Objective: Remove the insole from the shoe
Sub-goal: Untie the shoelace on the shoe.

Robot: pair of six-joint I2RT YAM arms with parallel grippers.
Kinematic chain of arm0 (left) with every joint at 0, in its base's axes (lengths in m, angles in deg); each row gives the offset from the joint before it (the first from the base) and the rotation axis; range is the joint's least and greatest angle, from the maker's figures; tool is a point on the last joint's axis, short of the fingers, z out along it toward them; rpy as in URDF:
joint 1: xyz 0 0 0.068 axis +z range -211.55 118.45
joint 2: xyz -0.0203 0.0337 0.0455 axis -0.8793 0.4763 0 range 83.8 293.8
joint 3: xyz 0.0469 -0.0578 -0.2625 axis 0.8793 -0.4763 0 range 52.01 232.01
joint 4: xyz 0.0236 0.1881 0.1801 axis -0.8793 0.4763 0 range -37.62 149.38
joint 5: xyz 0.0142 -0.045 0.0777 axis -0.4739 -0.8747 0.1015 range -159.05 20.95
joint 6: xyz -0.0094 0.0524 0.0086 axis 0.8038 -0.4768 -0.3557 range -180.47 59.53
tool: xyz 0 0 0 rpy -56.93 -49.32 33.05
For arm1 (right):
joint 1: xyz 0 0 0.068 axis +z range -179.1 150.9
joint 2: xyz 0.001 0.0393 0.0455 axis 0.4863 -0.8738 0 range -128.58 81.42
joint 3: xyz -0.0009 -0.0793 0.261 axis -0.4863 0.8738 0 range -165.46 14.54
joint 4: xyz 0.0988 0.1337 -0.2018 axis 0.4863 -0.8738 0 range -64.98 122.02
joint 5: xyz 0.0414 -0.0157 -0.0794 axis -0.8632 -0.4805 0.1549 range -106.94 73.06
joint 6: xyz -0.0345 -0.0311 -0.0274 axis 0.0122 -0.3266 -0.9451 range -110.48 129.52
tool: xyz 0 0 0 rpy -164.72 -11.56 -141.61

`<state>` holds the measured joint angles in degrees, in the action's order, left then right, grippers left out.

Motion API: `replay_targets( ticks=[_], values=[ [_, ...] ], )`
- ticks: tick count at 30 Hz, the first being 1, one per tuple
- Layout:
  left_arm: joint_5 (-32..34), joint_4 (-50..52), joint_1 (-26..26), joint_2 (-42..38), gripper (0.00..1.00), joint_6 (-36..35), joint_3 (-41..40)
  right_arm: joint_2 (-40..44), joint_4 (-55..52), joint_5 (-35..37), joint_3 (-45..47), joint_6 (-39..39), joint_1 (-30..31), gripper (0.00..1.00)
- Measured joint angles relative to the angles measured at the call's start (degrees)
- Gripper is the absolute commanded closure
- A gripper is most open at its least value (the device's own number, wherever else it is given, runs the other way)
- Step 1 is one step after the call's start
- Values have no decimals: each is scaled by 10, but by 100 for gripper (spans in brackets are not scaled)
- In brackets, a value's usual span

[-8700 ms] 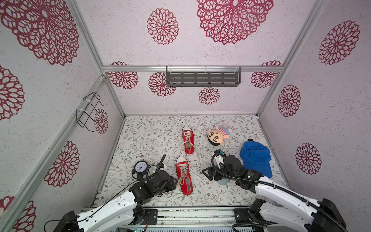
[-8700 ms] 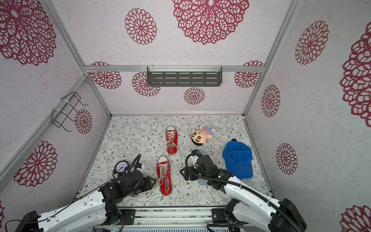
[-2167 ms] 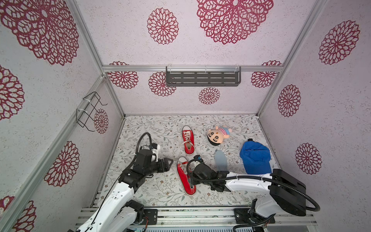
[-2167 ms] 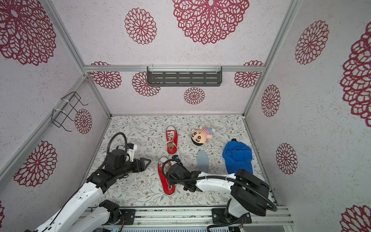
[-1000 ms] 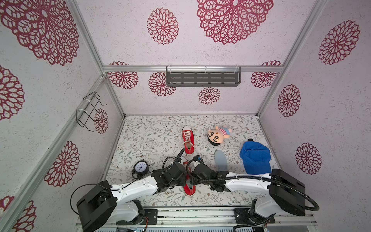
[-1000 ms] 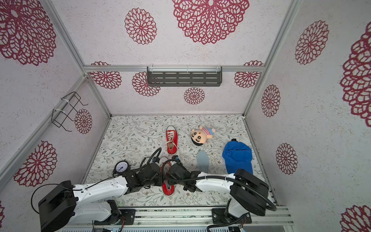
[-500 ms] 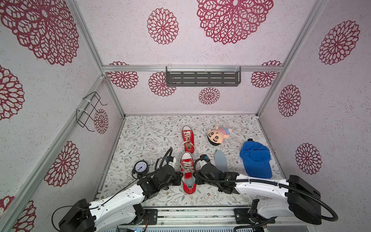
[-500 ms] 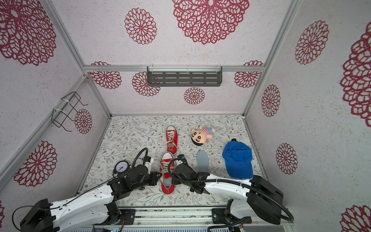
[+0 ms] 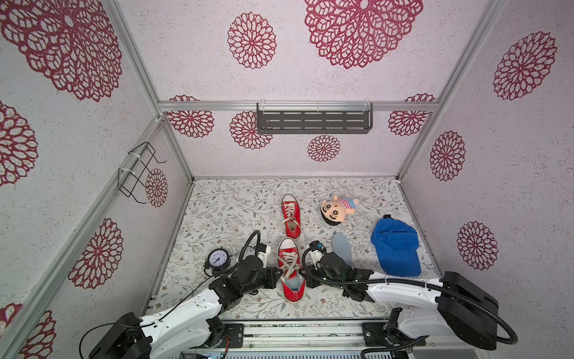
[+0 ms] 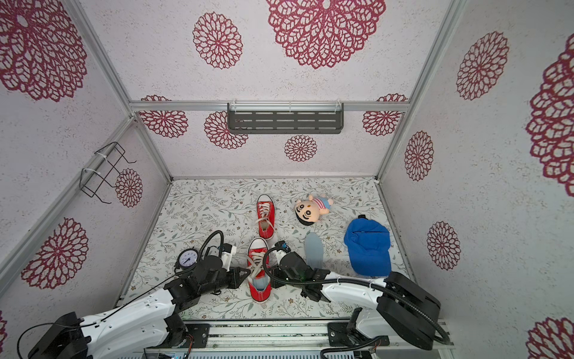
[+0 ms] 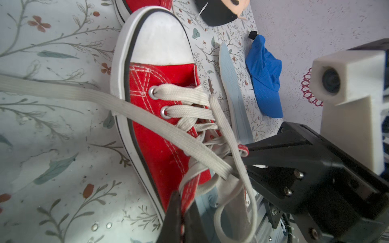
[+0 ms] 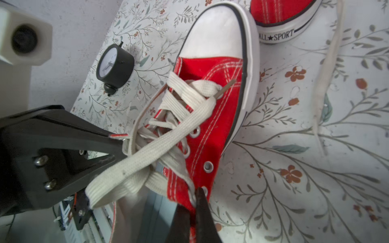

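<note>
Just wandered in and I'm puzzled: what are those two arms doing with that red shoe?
Two robot arms are working on the nearer red sneaker. The left gripper pinches one side of its opening and the right gripper pinches the opposite side. A pale blue insole lies inside that shoe, not yet pulled out. A loose insole lies on the table beside the blue cap.

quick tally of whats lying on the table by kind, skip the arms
red shoes: 2
loose insole: 1
plush doll: 1
blue cap: 1
clock: 1
total: 6
</note>
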<state>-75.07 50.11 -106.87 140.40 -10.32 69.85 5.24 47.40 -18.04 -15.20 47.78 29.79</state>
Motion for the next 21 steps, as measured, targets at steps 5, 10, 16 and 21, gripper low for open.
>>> replay_targets(
  ticks=[5,10,16,21],
  values=[
    [12,-13,-4,53,100,-4,10,-6,-29,28,-2,-59,-1,46],
    [20,-35,-19,83,100,1,29,-14,-46,67,-10,-109,24,29],
    [38,-39,-28,94,100,7,39,-37,-51,132,-30,-147,66,26],
    [42,-38,-29,94,100,7,39,-41,-41,149,-35,-163,68,25]
  ],
)
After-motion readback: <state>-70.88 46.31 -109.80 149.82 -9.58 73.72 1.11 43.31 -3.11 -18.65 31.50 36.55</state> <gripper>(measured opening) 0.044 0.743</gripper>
